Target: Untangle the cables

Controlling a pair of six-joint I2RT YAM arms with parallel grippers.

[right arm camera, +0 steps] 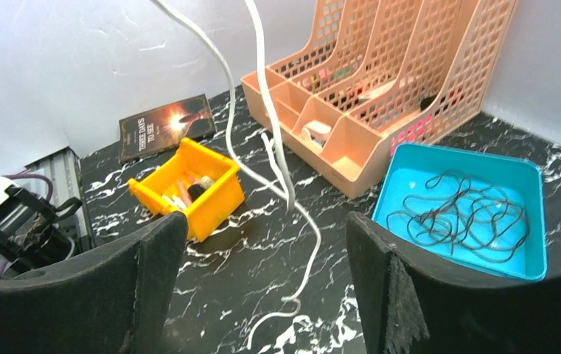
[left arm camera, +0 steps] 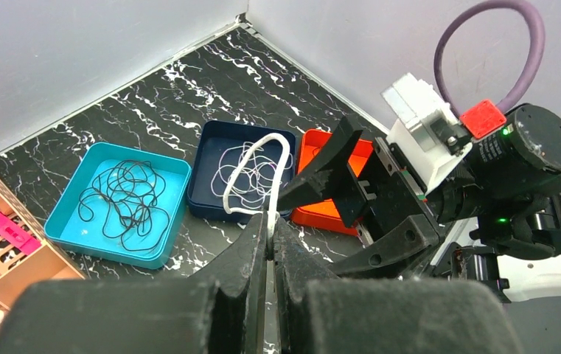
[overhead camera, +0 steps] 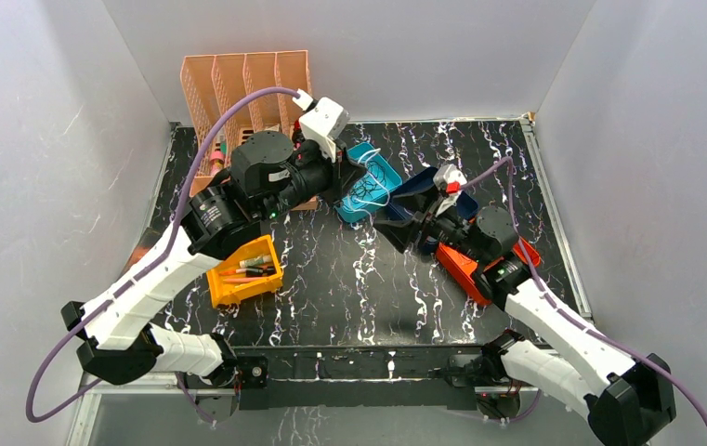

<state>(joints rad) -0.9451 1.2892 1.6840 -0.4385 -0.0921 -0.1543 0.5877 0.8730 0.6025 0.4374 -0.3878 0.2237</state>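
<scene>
A peach organizer (right arm camera: 380, 81), yellow bin (right arm camera: 189, 184) and book (right arm camera: 165, 125) sit on the table's left. The right gripper (right arm camera: 262, 228), wide apart and empty, blocks part of the red tray (left arm camera: 320, 215). Black cable (left arm camera: 126, 199) curls in the teal tray (left arm camera: 175, 214), thin white wire (left arm camera: 251, 177) in the navy tray (left arm camera: 214, 151). The left gripper (left arm camera: 270, 243) pinches a thicker white cable (left arm camera: 283, 158) arching over it; its ends are hard to place.
</scene>
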